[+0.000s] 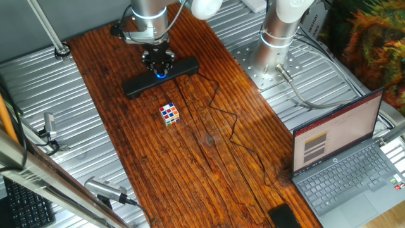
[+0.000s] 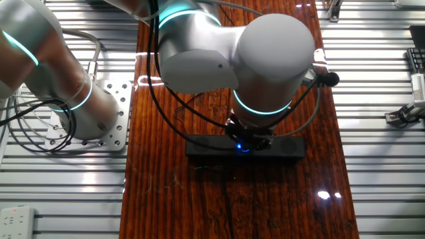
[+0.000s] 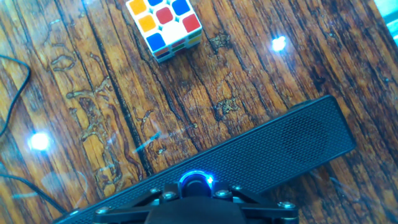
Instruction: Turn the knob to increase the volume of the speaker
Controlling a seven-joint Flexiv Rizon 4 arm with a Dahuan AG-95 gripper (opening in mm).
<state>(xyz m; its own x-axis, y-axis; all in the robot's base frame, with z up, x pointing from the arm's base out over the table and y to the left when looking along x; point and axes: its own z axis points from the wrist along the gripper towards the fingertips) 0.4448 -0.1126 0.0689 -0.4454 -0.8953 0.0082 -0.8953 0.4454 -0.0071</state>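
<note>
Speaker (image 1: 160, 77) lay crosswise near the desk's (image 1: 190, 158) far end, cable (image 1: 231, 130) trailing toward the right edge. Gripper (image 1: 158, 68) sat down over the blue-lit knob (image 3: 195, 183) at mid-bar — jaw state could not be told. Puzzle cube (image 1: 169, 114) stood just in front.

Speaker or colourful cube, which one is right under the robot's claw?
The speaker. The gripper sits over its blue-glowing knob, while the colourful cube lies apart on the wooden table, untouched.
</note>
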